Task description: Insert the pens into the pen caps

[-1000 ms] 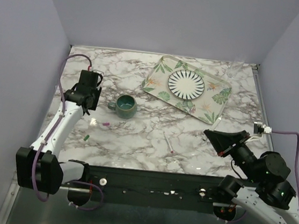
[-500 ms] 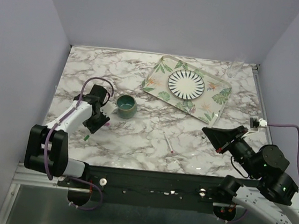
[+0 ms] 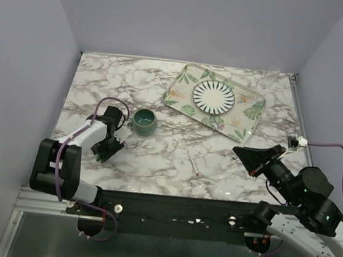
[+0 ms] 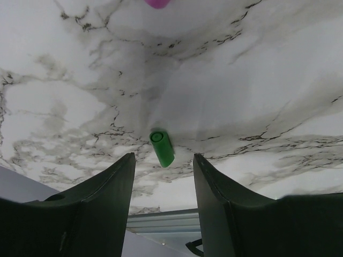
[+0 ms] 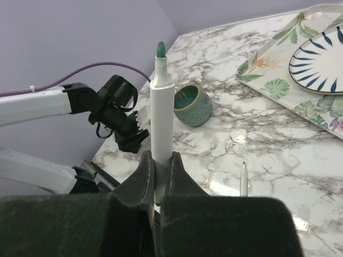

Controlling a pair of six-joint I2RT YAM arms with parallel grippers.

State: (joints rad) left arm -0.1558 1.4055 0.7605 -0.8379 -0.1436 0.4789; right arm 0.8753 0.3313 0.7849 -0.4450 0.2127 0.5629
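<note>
1. Left pincer [image 3: 105, 147]: low over the white, grey-veined marble tabletop [image 3: 155, 164], at 8 o'clock from the slab's middle. Its fingers are spread apart and hold nothing.

2. Short green tube cap [image 4: 162, 149]: on its side on the tabletop, in the gap between the left pincer's two black fingers [image 4: 102, 203], touching neither.

3. Small pink-purple tube cap [image 4: 157, 2]: on the tabletop at 12 o'clock from the green cap, cut off by the top edge of the left wrist view.

4. Right pincer [image 5: 159, 160]: raised above the tabletop at 4 o'clock, clamped tight on a slim white stick pen with a green tip [image 5: 161, 101]. The pen stands up out of the fingers, its bare tip uppermost.

5. Second slim white stick pen with a pinkish tip [image 3: 193, 164]: flat on the tabletop at 5 o'clock from the middle, apart from both arms.

6. Squat teal-green ceramic cup [image 3: 143, 120]: upright at 9 o'clock, near the left pincer at its 1 o'clock.

7. Rectangular leaf-print tray [image 3: 246, 121]: at 1 o'clock, carrying a round white plate with dark radial stripes [image 3: 213, 96].
</note>
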